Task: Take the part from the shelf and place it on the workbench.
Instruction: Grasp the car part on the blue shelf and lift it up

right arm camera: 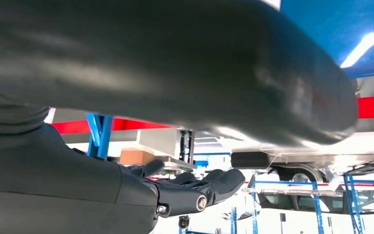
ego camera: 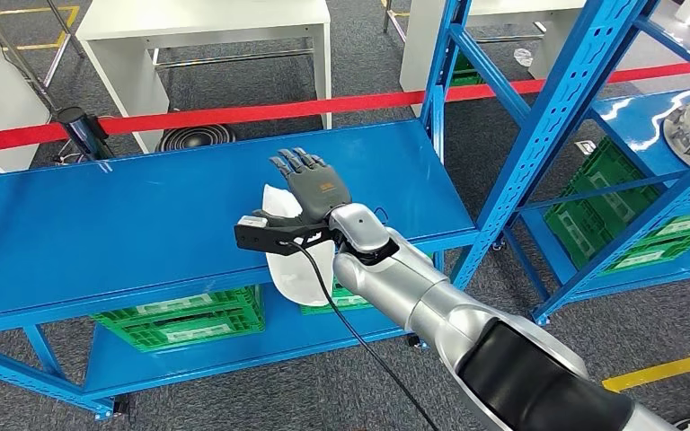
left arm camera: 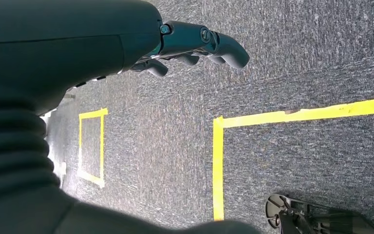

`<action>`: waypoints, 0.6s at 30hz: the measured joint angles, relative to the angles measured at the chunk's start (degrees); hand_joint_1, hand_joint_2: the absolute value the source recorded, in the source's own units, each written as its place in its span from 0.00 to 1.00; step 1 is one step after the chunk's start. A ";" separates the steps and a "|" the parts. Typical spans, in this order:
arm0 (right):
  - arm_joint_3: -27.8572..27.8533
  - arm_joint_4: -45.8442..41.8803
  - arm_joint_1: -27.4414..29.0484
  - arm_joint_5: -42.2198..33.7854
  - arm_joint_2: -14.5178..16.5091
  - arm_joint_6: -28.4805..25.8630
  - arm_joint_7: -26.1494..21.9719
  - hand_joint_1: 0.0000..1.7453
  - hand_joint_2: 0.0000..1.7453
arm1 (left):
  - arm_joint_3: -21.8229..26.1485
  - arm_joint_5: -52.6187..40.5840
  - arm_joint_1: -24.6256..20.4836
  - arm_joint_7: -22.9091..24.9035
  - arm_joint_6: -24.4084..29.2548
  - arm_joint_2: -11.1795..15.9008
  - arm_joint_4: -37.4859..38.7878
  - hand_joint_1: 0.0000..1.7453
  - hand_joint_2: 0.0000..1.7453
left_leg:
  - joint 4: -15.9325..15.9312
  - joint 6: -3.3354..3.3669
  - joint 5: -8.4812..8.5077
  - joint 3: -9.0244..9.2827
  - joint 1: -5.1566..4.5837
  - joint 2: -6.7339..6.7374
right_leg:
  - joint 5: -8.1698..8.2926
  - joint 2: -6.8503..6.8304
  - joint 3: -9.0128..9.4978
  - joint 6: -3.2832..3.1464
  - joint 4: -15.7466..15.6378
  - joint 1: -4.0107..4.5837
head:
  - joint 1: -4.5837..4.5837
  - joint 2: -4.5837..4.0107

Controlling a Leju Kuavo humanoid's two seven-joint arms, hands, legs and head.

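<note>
A: Item one, the part [ego camera: 295, 262]. Location?

B: A white, curved piece, lying on the front edge of the blue shelf [ego camera: 99, 224], partly overhanging that edge. The right hand [ego camera: 310, 184] sits directly over it, so its middle is hidden.

A: Task status?

B: Judged not yet complete. The part is on the shelf. Remaining: take it off the shelf and place it on the workbench.

A: Item two, the right hand. Condition?

B: Fingers stretched out flat and apart, palm down over the part. Whether the thumb underneath pinches the part cannot be told; the head view hides it, and the right wrist view shows a dark blur close against the lens above the fingers [right arm camera: 195, 187].

A: Item three, the left hand [left arm camera: 199, 44]?

B: Hangs over the grey carpet [left arm camera: 297, 58], fingers loosely curled, holding nothing.

A: Other entries?

B: Green crates [ego camera: 189, 314] on the lower level.
</note>
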 joint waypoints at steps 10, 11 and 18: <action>0.01 0.41 0.20 0.39 0.77 2.25 -1.72 0.00 0.00 | 0.00 -0.81 -0.15 0.28 0.00 0.00 -0.03 0.00 0.00 | 0.01 0.01 0.00 0.00 -0.05 0.00 | 0.02 0.00 0.00 0.02 -0.01 -0.02 | 0.00 -0.01; 0.01 0.50 0.20 0.44 0.93 2.45 -1.86 0.00 0.00 | 0.00 -0.83 -0.18 0.25 0.00 0.00 -0.03 0.00 0.00 | 0.01 0.01 -0.01 -0.01 -0.09 0.00 | 0.03 0.00 0.00 0.04 -0.01 -0.05 | 0.00 -0.01; 0.03 1.35 0.16 0.85 2.39 3.57 -2.15 0.00 0.00 | 0.00 -0.22 -0.19 0.13 0.00 0.09 -0.11 0.00 0.00 | 0.11 0.30 -0.18 -0.04 -0.43 -0.01 | 0.02 -0.01 0.01 0.33 -0.05 -0.46 | 0.00 0.00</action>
